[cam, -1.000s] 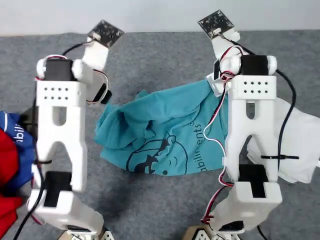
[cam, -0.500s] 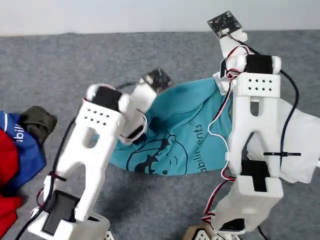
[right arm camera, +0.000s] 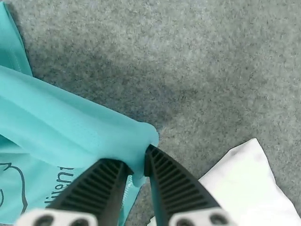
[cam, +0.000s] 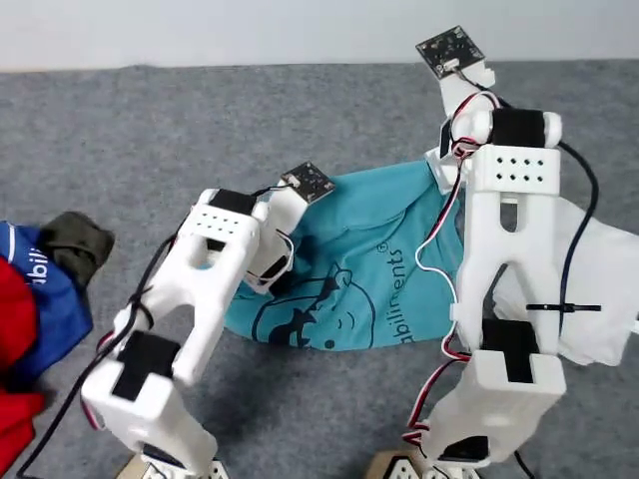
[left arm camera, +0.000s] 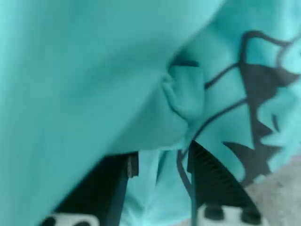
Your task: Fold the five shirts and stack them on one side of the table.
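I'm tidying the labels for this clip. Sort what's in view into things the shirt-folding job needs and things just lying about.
Job:
teal shirt, pinched at its edge by the right gripper, left gripper open on it
white shirt
blue shirt
red shirt
dark olive garment, likely the fifth shirt

Not the job:
grey table covering
pale wall behind

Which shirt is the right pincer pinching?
The teal shirt in the middle: right pincer clamps its edge. White shirt, blue shirt and red shirt lie aside.
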Available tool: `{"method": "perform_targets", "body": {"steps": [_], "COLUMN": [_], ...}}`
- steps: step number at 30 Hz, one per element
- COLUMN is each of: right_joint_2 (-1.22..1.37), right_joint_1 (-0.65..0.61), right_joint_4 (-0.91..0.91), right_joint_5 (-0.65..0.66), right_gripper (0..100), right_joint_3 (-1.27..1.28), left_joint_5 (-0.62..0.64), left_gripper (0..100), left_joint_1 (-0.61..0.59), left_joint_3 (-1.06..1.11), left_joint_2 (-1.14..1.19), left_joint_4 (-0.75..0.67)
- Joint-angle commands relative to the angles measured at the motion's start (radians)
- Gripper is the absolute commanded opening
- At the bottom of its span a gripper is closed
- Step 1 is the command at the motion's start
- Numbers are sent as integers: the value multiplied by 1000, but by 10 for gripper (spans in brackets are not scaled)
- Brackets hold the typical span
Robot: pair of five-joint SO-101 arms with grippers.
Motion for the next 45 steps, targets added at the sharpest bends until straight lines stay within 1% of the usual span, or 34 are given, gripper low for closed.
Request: {"method": "perform_targets", "body": {"steps": [1, 4, 5, 11, 17, 25, 28, 30, 32, 35, 38, 41, 45], "right_joint_2": [-18, -18, -18, -48, -42, 5, 44, 56, 65, 68, 68, 68, 68], "right_joint_1": [8, 12, 12, 12, 8, 10, 8, 8, 7, 13, 8, 2, -5], "right_joint_4": [7, 7, 7, -1, -7, -94, -96, -97, -102, -128, -137, -137, -133], "right_joint_5": [-17, -17, -15, -12, -11, -12, -15, -15, -15, -15, -15, -17, -34], "right_gripper": [9, 9, 9, 9, 9, 9, 9, 9, 9, 9, 9, 9, 9], "right_joint_3": [-8, -8, -8, -8, -8, -5, -6, -8, -8, -8, -8, -8, -8], "left_joint_5": [-8, -75, -98, -178, -285, -296, -296, -298, -299, -334, -339, -339, -330], "left_gripper": [129, 21, 1, 5, 5, 11, 72, 115, 134, 135, 135, 134, 133], "left_joint_1": [-21, -46, -61, -210, -364, -479, -512, -525, -531, -531, -522, -482, -367], "left_joint_3": [-74, -94, -96, -150, -180, -182, -183, -191, -203, -260, -338, -384, -378], "left_joint_2": [41, 68, 68, 12, -58, -61, -69, -69, -69, -69, -69, -69, -69], "left_joint_4": [-17, -6, 9, 146, 170, 196, 204, 232, 265, 342, 423, 466, 482]}}
